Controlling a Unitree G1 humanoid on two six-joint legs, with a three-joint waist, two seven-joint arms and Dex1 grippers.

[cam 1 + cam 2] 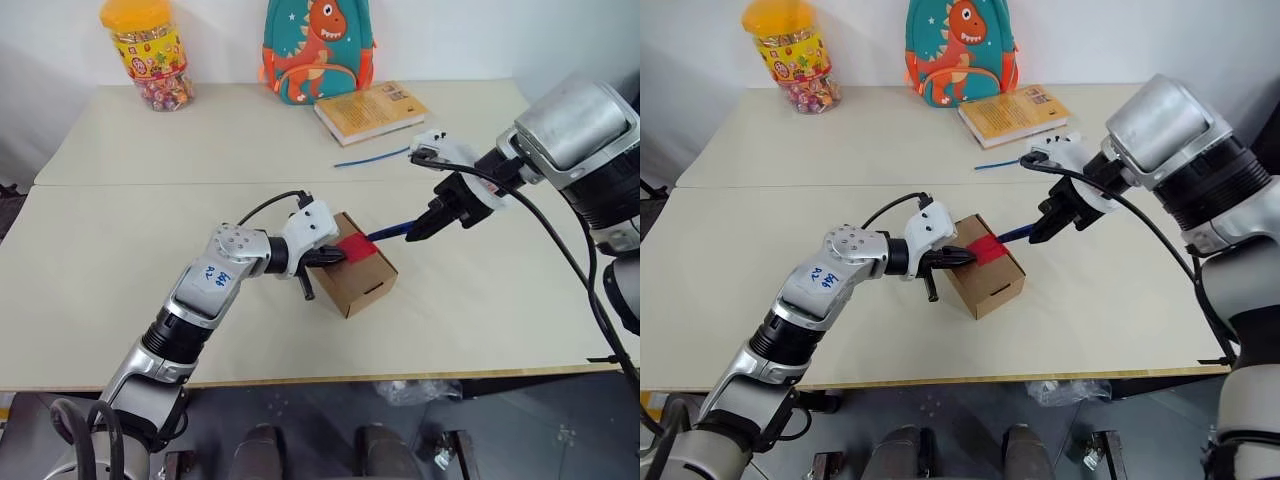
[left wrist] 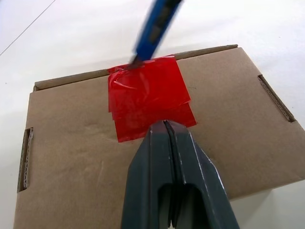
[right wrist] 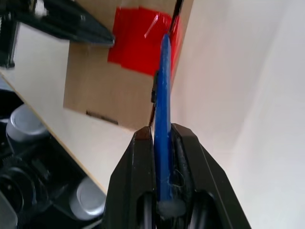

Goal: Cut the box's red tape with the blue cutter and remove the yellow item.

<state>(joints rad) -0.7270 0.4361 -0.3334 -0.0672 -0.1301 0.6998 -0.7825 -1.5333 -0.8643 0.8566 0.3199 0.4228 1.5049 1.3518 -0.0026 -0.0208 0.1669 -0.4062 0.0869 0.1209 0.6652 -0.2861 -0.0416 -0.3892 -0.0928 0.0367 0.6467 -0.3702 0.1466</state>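
Blue cutter [image 2: 155, 28] is blurring, top edge cropping it; box [image 2: 71, 157] contents staying hidden w/ flaps shut.

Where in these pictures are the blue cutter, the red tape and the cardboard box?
blue cutter [image 3: 163, 90]: right wrist view, mid-shaft.
red tape [image 2: 147, 93]: left wrist view, middle of the patch.
box [image 1: 362, 285]: left eye view, its front side wall.

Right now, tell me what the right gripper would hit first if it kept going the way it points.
Probably the box: the right gripper is shut on the blue cutter, whose tip already sits at the edge of the red tape, so the blade leads.
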